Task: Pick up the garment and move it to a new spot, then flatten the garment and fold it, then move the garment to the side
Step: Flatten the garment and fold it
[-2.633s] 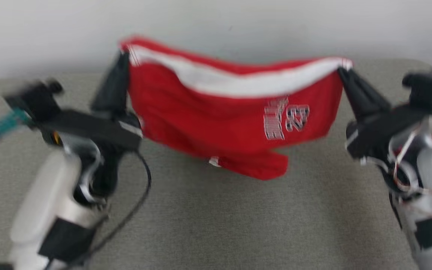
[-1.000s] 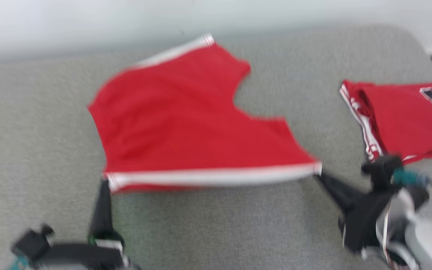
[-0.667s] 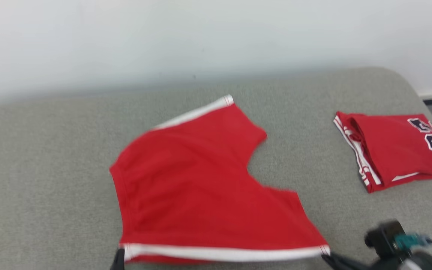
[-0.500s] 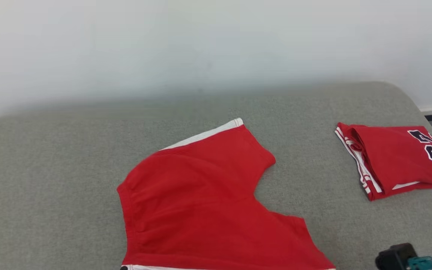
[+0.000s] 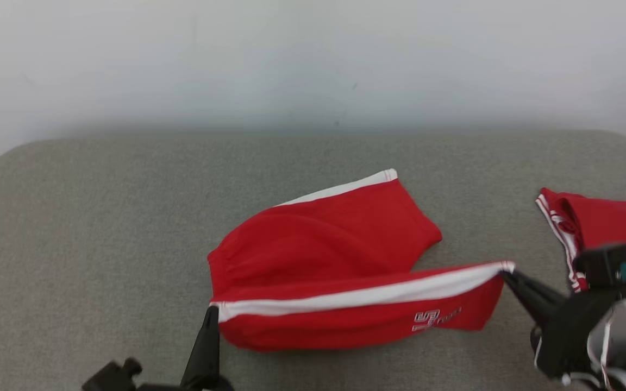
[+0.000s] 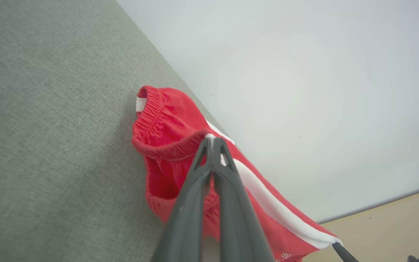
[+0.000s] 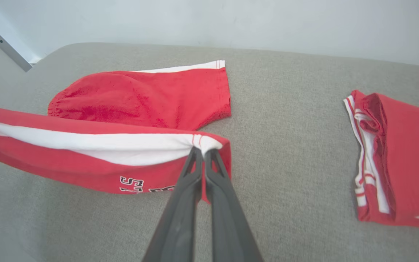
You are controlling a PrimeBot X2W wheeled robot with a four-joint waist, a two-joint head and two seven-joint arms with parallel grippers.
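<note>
The garment [image 5: 335, 244] is a pair of red shorts with a white side stripe, lying on the grey cushion [image 5: 101, 228]. Its far half rests flat; the near half is lifted and doubled toward the back, with small white lettering on its front face. My left gripper [image 5: 213, 309] is shut on the garment's waistband corner [image 6: 209, 137] at the near left. My right gripper [image 5: 504, 270] is shut on the striped hem corner [image 7: 202, 142] at the near right. The white stripe [image 5: 367, 293] runs taut between the two grippers.
A second red garment [image 5: 601, 225], folded with white and dark trim, lies at the cushion's right edge [image 7: 395, 156]. A pale wall [image 5: 313, 60] stands behind the cushion. Bare grey cushion stretches left of the shorts and in front of them.
The shorts hung in the air, then were laid flat on the cushion. Both grippers have since lifted the near striped edge up and over toward the far half. The camera has shifted too.
</note>
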